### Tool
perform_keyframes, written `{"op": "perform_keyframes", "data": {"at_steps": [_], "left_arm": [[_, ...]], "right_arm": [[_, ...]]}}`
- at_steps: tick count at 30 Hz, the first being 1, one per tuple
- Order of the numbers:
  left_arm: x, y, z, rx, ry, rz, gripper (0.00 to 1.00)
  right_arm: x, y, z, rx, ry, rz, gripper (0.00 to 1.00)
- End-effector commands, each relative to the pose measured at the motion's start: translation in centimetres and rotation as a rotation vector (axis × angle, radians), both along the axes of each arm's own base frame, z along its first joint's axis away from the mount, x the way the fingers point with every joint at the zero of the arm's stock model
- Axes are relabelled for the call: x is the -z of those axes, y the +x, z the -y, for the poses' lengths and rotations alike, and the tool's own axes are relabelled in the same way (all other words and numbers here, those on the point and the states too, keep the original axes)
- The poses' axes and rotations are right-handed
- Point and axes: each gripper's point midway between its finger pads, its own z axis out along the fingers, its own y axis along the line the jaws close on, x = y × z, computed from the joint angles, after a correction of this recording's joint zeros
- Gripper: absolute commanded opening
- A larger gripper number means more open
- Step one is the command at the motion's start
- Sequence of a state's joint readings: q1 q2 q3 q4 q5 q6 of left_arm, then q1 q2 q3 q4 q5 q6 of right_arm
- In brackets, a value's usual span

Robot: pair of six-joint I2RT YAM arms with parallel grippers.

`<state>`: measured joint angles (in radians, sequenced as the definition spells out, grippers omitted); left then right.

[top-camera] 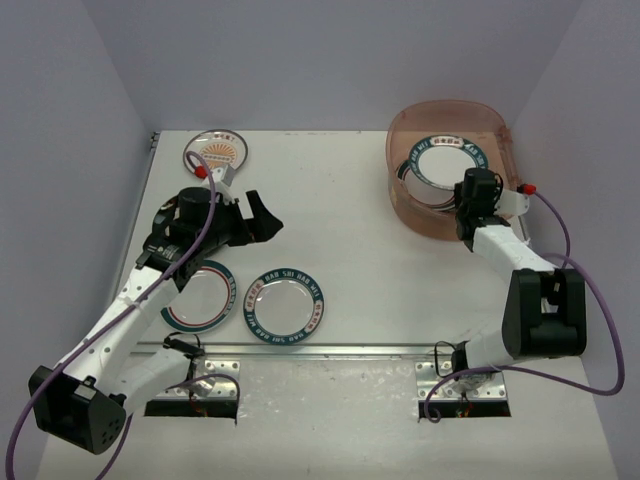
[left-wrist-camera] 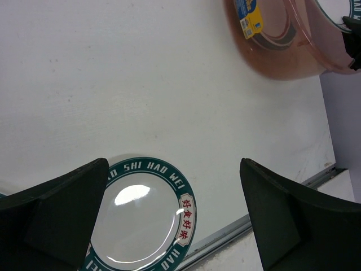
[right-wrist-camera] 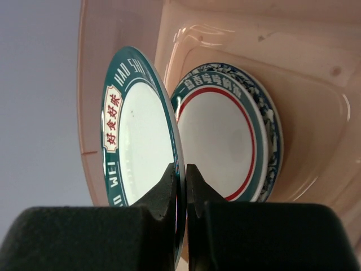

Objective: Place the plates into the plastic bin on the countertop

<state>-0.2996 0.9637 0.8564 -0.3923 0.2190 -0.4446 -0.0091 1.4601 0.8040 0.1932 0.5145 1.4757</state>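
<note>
Lower green-rimmed plate (right-wrist-camera: 141,141) — rim clamped in right gripper (right-wrist-camera: 180,172) — flat onto stack (right-wrist-camera: 225,141) in plastic bin (right-wrist-camera: 316,45) before letting go.

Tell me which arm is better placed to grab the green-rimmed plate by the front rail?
Left. The left gripper hangs open near the green-rimmed plate; the right gripper is shut on another plate at the bin.

You have four plates (top-camera: 285,305) loose on the counter (top-camera: 400,290) and one plastic bin (top-camera: 397,205). In it you can count at least three more.
</note>
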Motion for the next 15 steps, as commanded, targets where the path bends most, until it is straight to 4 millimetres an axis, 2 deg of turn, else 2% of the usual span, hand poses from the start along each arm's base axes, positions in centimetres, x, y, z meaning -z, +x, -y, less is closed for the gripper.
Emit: {"op": "perform_keyframes", "data": {"at_steps": [1, 6, 8, 10, 11, 15], "left_arm": [[-0.6, -0.3, 0.1, 0.023, -0.01, 0.048, 1.0], [-0.1, -0.5, 0.4, 0.04, -0.017, 0.038, 1.0], [0.0, -0.5, 0.4, 0.04, -0.016, 0.036, 1.0], [0.2, -0.7, 0.2, 0.036, -0.014, 0.035, 1.0], [0.2, -0.7, 0.2, 0.036, -0.014, 0.037, 1.0], [1.0, -1.0, 0.0, 0.033, -0.007, 0.028, 1.0]], "right_arm": [[-3.0, 0.3, 0.8, 0.078, 0.038, 0.171, 0.0], [-0.8, 1.8, -0.3, 0.032, 0.086, 0.134, 0.0], [-0.4, 2.4, -0.5, 0.02, 0.088, 0.11, 0.0], [-0.8, 3.3, -0.6, 0.012, 0.078, 0.084, 0.02], [0.0, 3.3, -0.6, 0.012, 0.076, 0.05, 0.04], [0.1, 3.9, -0.4, 0.002, 0.044, 0.028, 0.05]]}}
